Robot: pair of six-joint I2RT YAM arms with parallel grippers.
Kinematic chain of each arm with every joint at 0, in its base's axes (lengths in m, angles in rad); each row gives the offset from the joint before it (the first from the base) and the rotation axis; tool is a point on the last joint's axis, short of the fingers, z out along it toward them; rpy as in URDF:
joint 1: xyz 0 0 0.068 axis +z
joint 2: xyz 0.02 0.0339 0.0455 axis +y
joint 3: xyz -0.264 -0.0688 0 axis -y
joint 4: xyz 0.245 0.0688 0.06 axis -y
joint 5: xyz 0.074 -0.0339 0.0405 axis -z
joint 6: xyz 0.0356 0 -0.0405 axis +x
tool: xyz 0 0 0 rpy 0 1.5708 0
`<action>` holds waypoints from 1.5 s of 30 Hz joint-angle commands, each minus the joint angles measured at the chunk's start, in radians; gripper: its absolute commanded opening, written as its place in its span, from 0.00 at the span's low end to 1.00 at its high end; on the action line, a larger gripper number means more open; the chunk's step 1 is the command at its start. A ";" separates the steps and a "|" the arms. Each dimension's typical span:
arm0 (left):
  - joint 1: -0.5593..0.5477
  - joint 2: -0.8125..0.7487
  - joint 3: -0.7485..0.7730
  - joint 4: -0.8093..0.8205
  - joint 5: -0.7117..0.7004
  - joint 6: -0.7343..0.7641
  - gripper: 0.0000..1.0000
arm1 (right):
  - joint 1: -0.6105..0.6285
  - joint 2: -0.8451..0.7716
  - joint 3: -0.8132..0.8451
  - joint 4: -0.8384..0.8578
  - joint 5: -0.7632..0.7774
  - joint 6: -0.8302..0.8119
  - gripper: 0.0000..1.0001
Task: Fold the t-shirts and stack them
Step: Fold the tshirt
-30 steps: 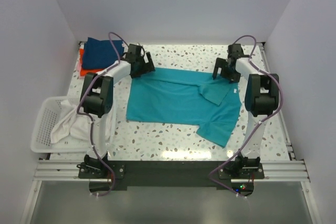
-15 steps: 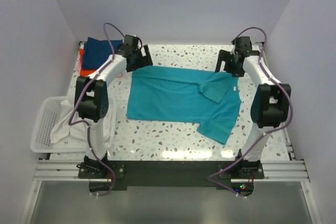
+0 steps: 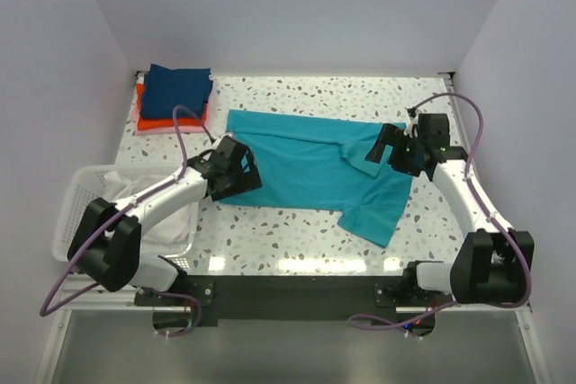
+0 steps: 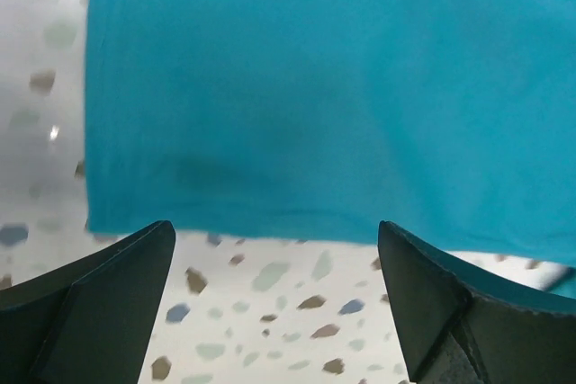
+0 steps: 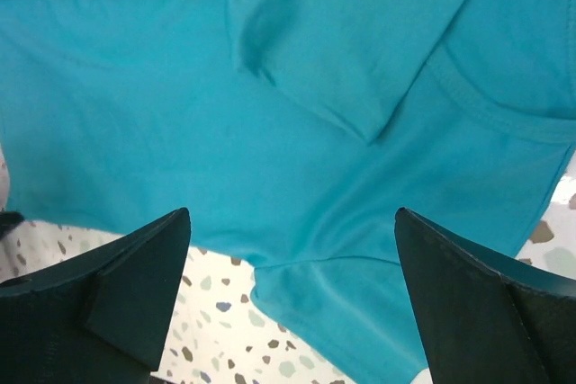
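Observation:
A teal t-shirt (image 3: 310, 166) lies spread flat on the speckled table, one sleeve folded in over its body at the right (image 3: 364, 157) and the other sleeve sticking out toward the near edge (image 3: 373, 218). My left gripper (image 3: 241, 171) is open and empty, low over the shirt's near left corner (image 4: 117, 213). My right gripper (image 3: 389, 150) is open and empty above the shirt's right side, over the folded sleeve (image 5: 360, 60). A stack of folded shirts stands at the back left: navy blue (image 3: 177, 92) on top, orange-red (image 3: 151, 121) and pink (image 3: 144, 129) below.
A white slatted basket (image 3: 76, 213) holding white cloth (image 3: 171, 222) stands at the left near edge, beside the left arm. White walls close in the table on three sides.
Both arms have swung from the shirt's far edge toward the near side. The left gripper now sits at the near left corner, the right over the right side. The shirt lies much as before.

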 commanded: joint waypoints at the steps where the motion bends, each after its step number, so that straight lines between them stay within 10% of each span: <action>1: -0.035 -0.106 -0.108 -0.009 -0.089 -0.148 1.00 | -0.002 -0.057 -0.031 0.056 -0.097 0.018 0.99; 45: 0.017 0.038 -0.143 -0.176 -0.296 -0.481 0.52 | -0.002 -0.103 -0.056 -0.004 -0.110 -0.082 0.99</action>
